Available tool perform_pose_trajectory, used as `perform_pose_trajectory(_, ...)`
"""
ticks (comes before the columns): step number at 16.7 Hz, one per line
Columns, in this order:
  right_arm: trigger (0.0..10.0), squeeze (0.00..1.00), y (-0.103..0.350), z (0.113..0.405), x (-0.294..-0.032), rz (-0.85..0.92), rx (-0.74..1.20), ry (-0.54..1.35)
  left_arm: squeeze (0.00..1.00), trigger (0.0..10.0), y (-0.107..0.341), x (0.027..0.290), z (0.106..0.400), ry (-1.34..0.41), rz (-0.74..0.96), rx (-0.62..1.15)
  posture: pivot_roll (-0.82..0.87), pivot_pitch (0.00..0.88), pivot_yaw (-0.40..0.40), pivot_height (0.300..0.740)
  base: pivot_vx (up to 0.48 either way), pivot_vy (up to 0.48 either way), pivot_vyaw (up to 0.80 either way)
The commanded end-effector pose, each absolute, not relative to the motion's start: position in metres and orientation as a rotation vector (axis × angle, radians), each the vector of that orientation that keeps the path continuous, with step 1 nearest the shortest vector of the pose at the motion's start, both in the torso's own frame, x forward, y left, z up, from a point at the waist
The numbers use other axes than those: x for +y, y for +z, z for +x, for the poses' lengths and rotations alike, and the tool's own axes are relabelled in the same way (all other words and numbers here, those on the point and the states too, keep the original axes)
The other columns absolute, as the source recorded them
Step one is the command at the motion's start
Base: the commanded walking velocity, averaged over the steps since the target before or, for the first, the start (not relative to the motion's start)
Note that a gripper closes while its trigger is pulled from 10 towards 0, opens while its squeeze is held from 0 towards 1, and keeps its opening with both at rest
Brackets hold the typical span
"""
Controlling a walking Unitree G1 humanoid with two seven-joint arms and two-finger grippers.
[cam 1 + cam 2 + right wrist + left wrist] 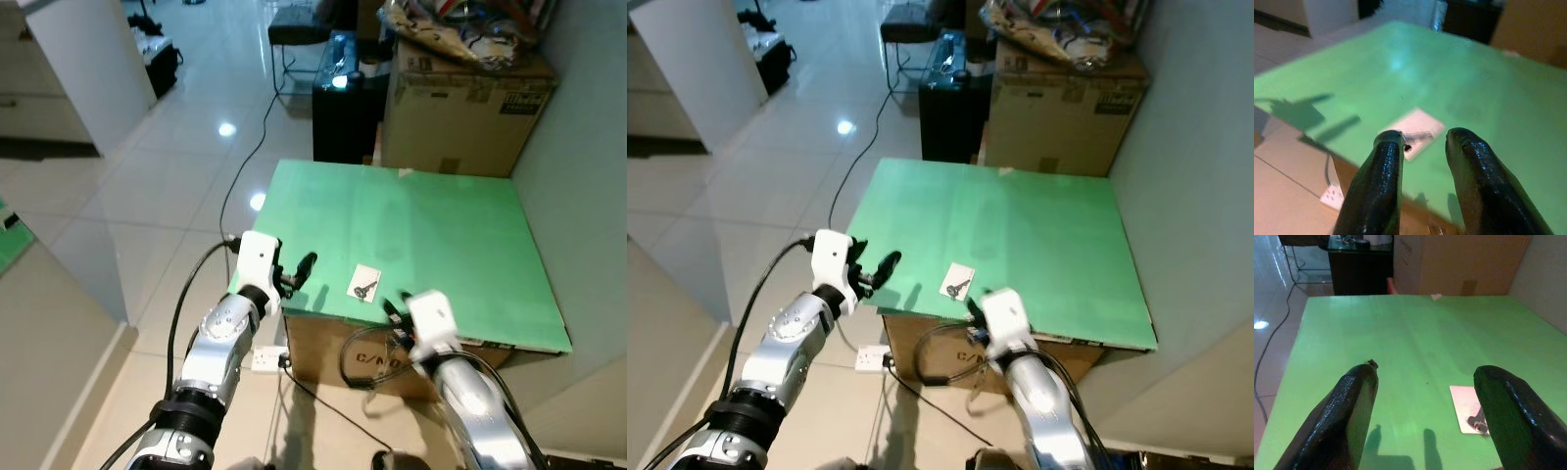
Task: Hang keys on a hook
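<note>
A broad green board (421,225) is lying over a cardboard box, and both grippers are hovering at its near edge: the left gripper (1422,404) spread wide, the right gripper (1422,142) parted, nothing held. Small dark keys (364,288) are resting on a white card (363,281); a skewed pinch risks sliding both off.

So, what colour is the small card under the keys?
The card under the keys is white, on the green board; the right wrist view shows it best.
</note>
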State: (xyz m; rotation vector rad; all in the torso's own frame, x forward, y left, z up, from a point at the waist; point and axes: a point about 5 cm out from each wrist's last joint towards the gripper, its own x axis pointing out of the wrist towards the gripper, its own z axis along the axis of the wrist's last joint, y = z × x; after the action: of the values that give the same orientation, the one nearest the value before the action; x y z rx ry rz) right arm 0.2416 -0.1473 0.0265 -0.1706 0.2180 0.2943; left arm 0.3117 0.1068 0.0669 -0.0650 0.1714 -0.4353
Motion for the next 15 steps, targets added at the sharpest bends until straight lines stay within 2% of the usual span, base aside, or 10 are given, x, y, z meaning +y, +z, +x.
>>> perform_pose_trajectory(1,10.0,1.00,0.033,0.239,-0.155,-0.145,0.209,0.242,0.00,10.0,0.072,0.104,0.318,-0.448,-0.075,0.152,-0.17,0.000,0.096,0.723,0.000,0.480,0.00)
perform_pose_trajectory(2,10.0,1.00,0.034,0.237,-0.159,-0.142,0.208,0.224,0.00,10.0,0.071,0.102,0.318,-0.458,-0.067,0.153,-0.18,0.000,0.100,0.713,0.000,0.480,0.00)
perform_pose_trajectory(7,10.0,1.00,0.032,0.230,-0.162,-0.118,0.236,0.184,0.00,10.0,0.063,0.093,0.328,-0.441,-0.036,0.213,-0.18,0.000,0.107,0.670,0.000,0.000,0.00)
perform_pose_trajectory(13,10.0,1.00,0.034,0.224,-0.166,-0.082,0.223,0.137,0.00,10.0,0.067,0.096,0.338,-0.381,-0.083,0.218,-0.20,0.000,0.121,0.623,0.000,0.000,0.00)
perform_pose_trajectory(14,10.0,0.89,0.035,0.224,-0.166,-0.081,0.220,0.133,0.00,10.0,0.066,0.097,0.338,-0.378,-0.082,0.218,-0.20,0.000,0.121,0.618,0.000,0.000,0.00)
perform_pose_trajectory(15,10.0,0.00,0.035,0.224,-0.168,-0.093,0.223,0.120,0.00,10.0,0.064,0.098,0.337,-0.373,-0.085,0.221,-0.20,0.000,0.121,0.613,0.000,0.000,0.00)
